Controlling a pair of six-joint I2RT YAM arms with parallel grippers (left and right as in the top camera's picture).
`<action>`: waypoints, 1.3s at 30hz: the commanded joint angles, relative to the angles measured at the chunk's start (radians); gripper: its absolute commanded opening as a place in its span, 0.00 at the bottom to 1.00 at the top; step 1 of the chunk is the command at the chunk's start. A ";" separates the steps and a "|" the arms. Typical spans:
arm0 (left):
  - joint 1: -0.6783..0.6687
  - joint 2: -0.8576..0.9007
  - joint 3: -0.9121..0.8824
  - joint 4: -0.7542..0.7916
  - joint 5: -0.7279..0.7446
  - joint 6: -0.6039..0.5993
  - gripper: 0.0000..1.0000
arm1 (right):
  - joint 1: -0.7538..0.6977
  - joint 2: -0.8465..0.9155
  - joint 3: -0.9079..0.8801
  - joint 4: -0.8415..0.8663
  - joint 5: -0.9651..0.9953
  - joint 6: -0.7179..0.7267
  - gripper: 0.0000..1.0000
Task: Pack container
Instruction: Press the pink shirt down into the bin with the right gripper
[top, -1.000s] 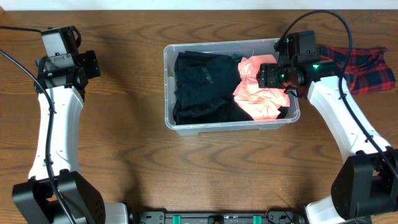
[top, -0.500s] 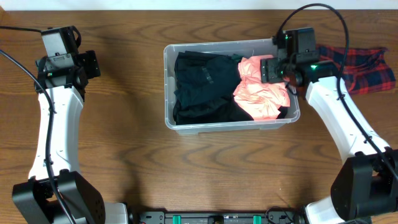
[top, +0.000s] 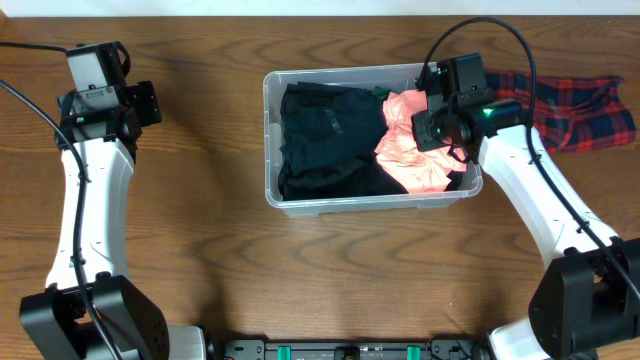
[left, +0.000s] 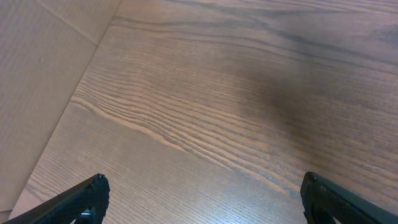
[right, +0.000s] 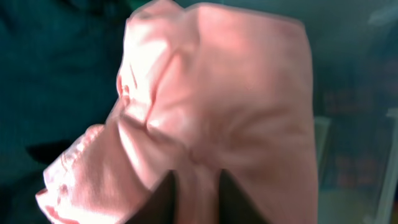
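1. Right, the wooden table (top: 330, 270) takes up the whole overhead view, with an arm standing at each side.
2. Next, the container (top: 272, 150): a clear tub sitting in the far middle of the table between the two arms, long side across, open top facing up.
3. Inside it, a black garment (top: 325, 140) fills the left and middle, crumpled and running under the other cloth on the right.
4. Outside on the table, over to the tub's right, lies a red plaid cloth (top: 585, 110), partly hidden by the right arm. Whether it touches the tub, I cannot tell.
5. Back in the tub, a pink garment (top: 415, 165) is bunched on top of the black one at the right end, against the right wall.
6. Now the right gripper (top: 432, 128): it hangs over that right end, and its wrist camera shows the dark fingers (right: 163, 199) close together, nipping a fold of the pink cloth.
7. Finally the left gripper (top: 143, 103), well off to the left over bare wood, fingers (left: 87, 196) spread wide, nothing between them.
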 joint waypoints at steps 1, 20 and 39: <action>0.002 0.004 0.001 -0.004 -0.012 -0.009 0.98 | 0.005 -0.021 -0.002 -0.031 -0.002 -0.003 0.10; 0.002 0.004 0.001 -0.004 -0.012 -0.009 0.98 | 0.003 -0.019 -0.367 0.305 0.055 0.002 0.09; 0.002 0.004 0.001 -0.004 -0.012 -0.009 0.98 | 0.011 -0.164 -0.084 0.186 0.016 -0.002 0.08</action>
